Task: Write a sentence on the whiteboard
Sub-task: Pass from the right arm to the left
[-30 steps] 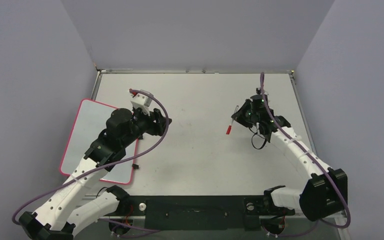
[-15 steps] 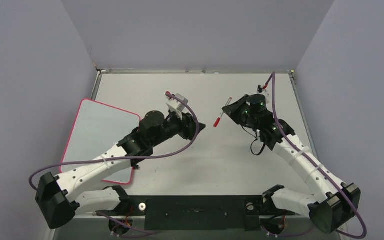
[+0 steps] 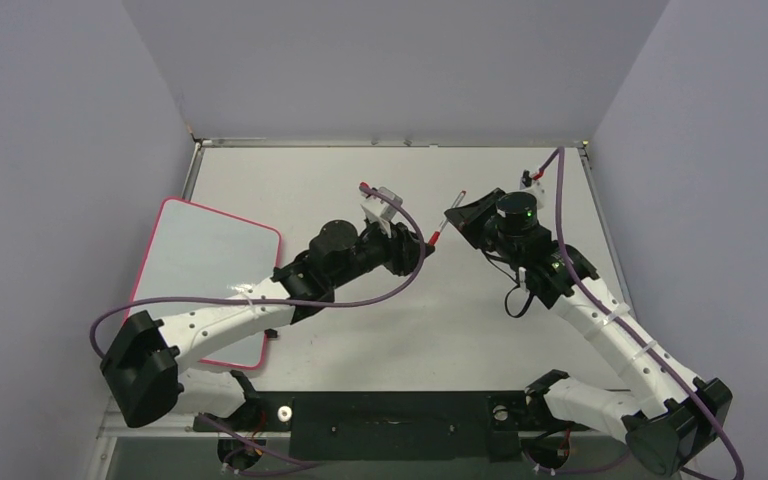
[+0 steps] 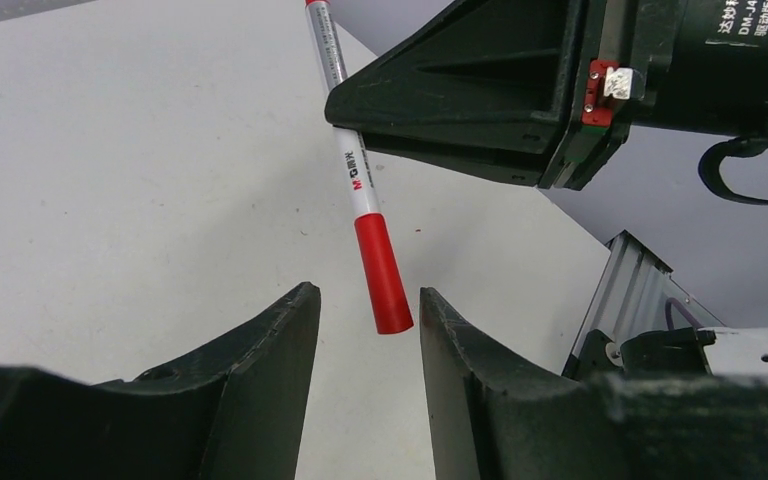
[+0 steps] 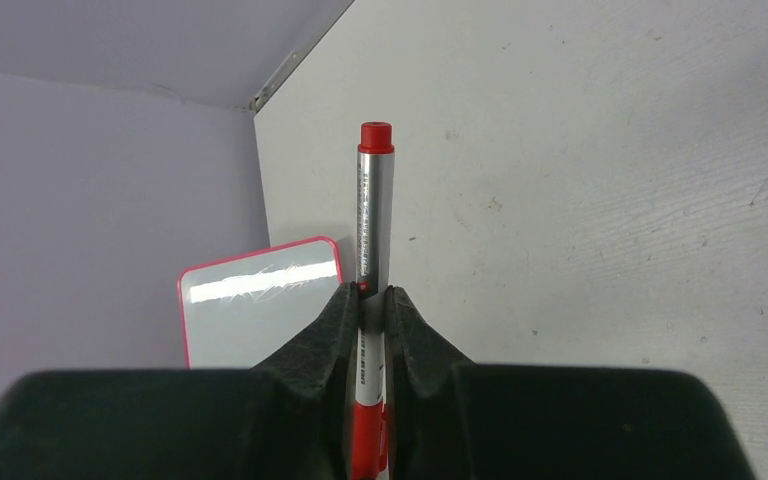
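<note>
My right gripper [image 3: 457, 218] is shut on a silver marker with a red cap [image 3: 436, 235] and holds it above the middle of the table. In the right wrist view the marker [image 5: 372, 210] sticks out between my closed fingertips [image 5: 374, 292]. My left gripper [image 3: 420, 245] is open, facing the marker. In the left wrist view the red cap end [image 4: 382, 280] hangs just between my open fingertips [image 4: 365, 310], touching neither. The whiteboard [image 3: 200, 260], red-rimmed, lies flat at the table's left and also shows in the right wrist view [image 5: 250, 320]. I see no red letters on it.
The left arm stretches across the whiteboard's right edge, hiding part of it. Purple cables loop off both arms. The grey walls close in the table on three sides, and a metal rail [image 3: 390, 143] runs along the far edge.
My left arm has swung right from over the whiteboard to the table's middle. My right gripper has raised the marker, and its cap now sits between my left jaws.
</note>
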`<state>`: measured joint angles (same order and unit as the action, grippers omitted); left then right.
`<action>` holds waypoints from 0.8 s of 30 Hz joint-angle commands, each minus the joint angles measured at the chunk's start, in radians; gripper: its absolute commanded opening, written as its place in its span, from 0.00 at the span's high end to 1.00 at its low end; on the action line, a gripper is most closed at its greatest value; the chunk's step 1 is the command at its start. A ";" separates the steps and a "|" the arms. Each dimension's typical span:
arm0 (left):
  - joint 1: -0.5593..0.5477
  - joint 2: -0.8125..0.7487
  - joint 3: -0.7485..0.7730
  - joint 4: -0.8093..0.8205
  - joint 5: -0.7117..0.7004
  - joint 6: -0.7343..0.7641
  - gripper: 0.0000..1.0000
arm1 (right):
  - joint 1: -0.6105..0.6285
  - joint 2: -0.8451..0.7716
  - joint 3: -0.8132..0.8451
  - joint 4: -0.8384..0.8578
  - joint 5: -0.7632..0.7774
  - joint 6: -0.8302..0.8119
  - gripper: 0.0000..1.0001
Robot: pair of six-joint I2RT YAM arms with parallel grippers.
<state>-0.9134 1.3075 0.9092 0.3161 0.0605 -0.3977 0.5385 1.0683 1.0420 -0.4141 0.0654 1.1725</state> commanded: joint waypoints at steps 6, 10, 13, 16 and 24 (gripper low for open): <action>-0.016 0.049 0.082 0.110 0.042 -0.027 0.68 | 0.022 -0.031 0.028 0.021 0.007 0.011 1.00; -0.018 0.066 0.100 0.096 0.043 -0.036 0.77 | 0.029 -0.035 0.025 0.027 0.003 0.005 1.00; -0.018 0.084 0.129 0.061 0.052 -0.039 0.85 | 0.030 -0.041 0.022 0.030 0.003 0.001 1.00; -0.018 0.092 0.134 0.055 0.065 -0.046 0.87 | 0.034 -0.049 0.017 0.035 -0.006 0.002 1.00; -0.018 0.103 0.160 0.020 0.070 -0.063 0.76 | 0.045 -0.086 -0.028 0.087 -0.026 0.007 1.00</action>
<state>-0.9230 1.4033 1.0145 0.3241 0.0971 -0.4454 0.5621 1.0180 1.0279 -0.4004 0.0853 1.1664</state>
